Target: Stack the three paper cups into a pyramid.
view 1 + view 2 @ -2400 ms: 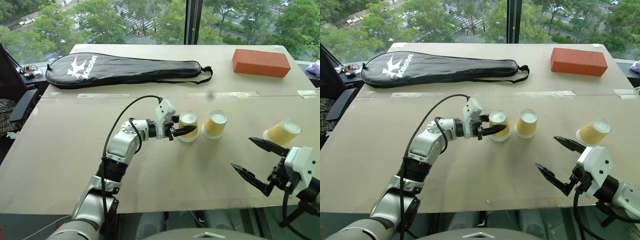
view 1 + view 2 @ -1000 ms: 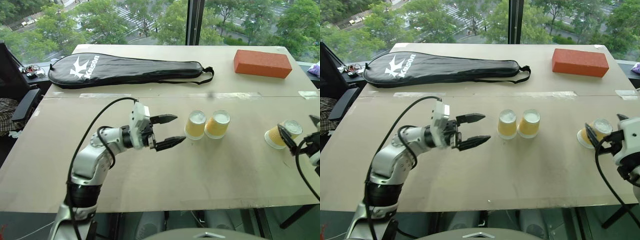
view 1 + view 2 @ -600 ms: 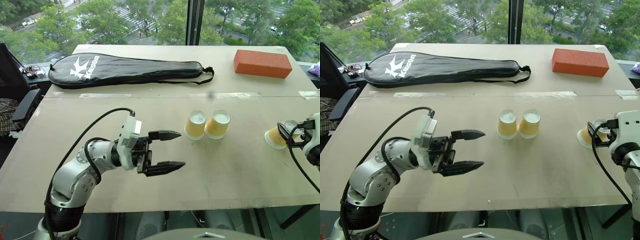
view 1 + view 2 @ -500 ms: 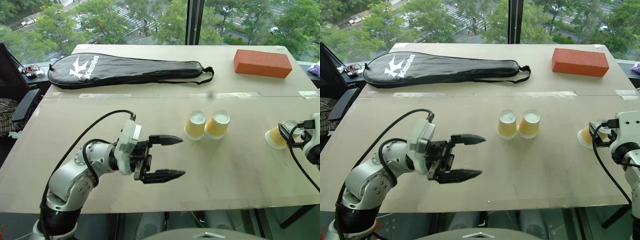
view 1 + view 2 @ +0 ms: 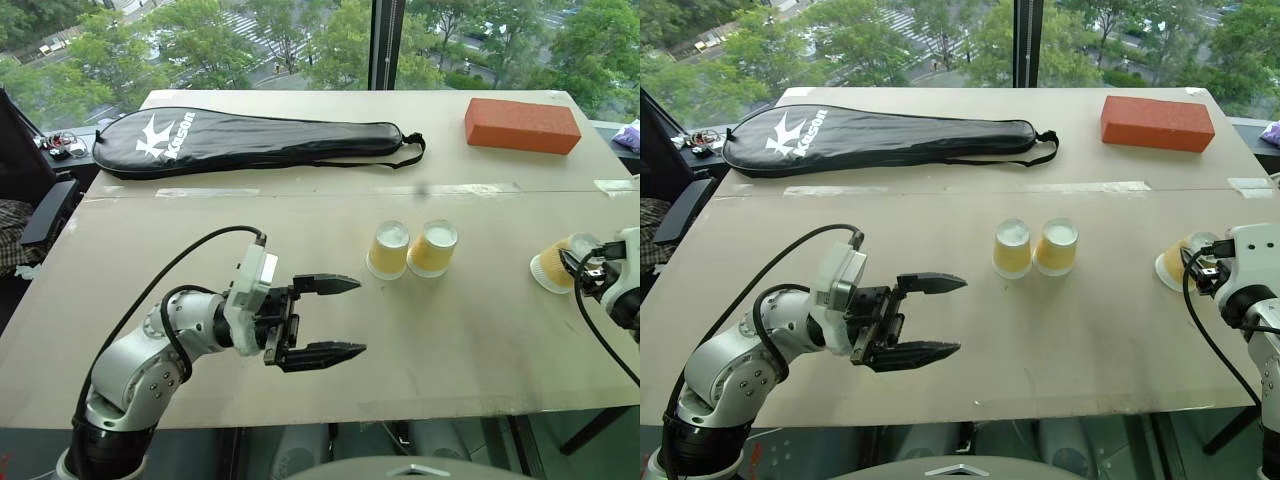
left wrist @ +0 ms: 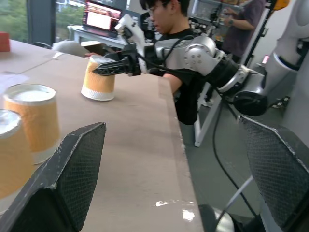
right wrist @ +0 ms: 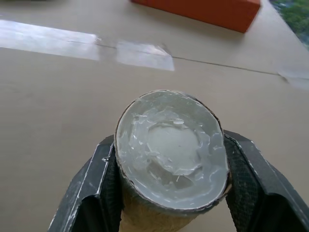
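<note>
Right wrist view: the right gripper (image 7: pixel 171 166) has its two black fingers pressed against opposite sides of a yellow-orange paper cup (image 7: pixel 171 150), which stands upside down with its white base facing the camera. From the head camera, this third cup (image 5: pixel 557 264) sits near the right edge of the cardboard-covered table (image 5: pixel 480 340), tilted, with the right gripper around it.

The left gripper (image 5: pixel 335 318) hovers above the table toward the left, its fingers spread wide and empty, pointing toward the right.

Two more paper cups stand upside down at the middle of the table, touching side by side: the left cup (image 5: pixel 387 250) and the middle cup (image 5: pixel 432 248). They are well apart from the cup in the right gripper.

Farther back lie a black racket bag (image 5: pixel 250 140) with white lettering and an orange-red brick (image 5: pixel 521 124). A strip of clear tape (image 5: pixel 450 189) crosses the table between them and the cups. A seated person (image 6: pixel 171 29) appears in the left wrist view.
</note>
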`<state>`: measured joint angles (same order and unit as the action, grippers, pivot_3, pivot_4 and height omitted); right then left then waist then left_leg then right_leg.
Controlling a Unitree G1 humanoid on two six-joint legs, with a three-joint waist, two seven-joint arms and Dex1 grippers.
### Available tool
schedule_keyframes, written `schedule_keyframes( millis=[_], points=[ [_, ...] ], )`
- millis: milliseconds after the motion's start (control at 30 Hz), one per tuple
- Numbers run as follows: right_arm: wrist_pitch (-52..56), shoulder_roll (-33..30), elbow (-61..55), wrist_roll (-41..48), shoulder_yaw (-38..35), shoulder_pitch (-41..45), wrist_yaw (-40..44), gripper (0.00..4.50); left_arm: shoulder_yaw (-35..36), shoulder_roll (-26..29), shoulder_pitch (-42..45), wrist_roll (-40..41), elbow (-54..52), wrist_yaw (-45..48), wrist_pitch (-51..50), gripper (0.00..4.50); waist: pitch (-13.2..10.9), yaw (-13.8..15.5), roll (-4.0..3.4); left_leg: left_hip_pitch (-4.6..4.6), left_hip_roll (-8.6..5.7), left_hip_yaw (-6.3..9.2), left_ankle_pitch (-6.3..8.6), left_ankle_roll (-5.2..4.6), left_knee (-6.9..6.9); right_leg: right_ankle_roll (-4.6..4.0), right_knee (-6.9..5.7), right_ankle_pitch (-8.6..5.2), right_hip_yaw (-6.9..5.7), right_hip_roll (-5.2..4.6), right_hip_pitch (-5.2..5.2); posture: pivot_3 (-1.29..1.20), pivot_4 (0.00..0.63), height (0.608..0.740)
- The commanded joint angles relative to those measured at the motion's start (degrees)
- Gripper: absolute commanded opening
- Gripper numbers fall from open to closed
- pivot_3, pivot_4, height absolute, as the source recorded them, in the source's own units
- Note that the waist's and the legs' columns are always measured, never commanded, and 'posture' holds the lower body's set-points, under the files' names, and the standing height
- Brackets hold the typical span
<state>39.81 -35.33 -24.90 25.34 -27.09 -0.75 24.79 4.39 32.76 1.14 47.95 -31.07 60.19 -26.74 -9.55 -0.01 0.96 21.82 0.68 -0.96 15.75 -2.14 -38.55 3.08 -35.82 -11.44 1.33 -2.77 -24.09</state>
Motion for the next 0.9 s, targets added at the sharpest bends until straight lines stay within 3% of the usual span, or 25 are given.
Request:
schedule_keyframes(
  millis=[33,133,300,900],
  points=[
    [0.04,-1.81,-7.14,6.19,1.13,3.82,4.36,2.02,2.54,-0.89,-1.97,-1.42,1.42,0.28,4.54,4.5,-0.01,-0.39,0.02,0.0,0.01,0.01,0.0,0.0,0.0,0.0,0.0,0.0,-0.02,0.02,0.0,0.0,0.15,0.74],
    [2.05,-2.35,-10.83,9.69,9.38,11.38,7.02,2.02,5.94,1.61,-7.44,-1.93,3.91,2.79,5.43,4.5,-0.02,-1.26,0.01,-0.06,0.14,-0.03,0.0,0.0,0.04,0.0,-0.02,0.0,0.0,0.09,-0.02,0.0,0.15,0.74],
    [1.51,-2.96,-9.78,7.18,18.09,17.5,8.01,2.02,9.51,2.67,-12.56,-1.76,4.4,3.89,7.29,4.5,-0.05,-0.31,0.09,0.08,0.35,0.04,0.0,0.0,0.12,-0.05,-0.01,0.01,-0.18,0.09,-0.16,0.0,0.15,0.74],
    [1.69,-6.78,-2.28,3.21,26.05,32.16,14.36,2.02,12.47,1.61,-21.71,-1.5,0.35,1.65,8.57,4.5,-0.1,-0.79,0.12,0.17,0.36,-0.11,0.0,0.0,0.13,-0.2,0.05,0.11,-0.08,0.02,-0.31,0.0,0.15,0.74]
  ],
)
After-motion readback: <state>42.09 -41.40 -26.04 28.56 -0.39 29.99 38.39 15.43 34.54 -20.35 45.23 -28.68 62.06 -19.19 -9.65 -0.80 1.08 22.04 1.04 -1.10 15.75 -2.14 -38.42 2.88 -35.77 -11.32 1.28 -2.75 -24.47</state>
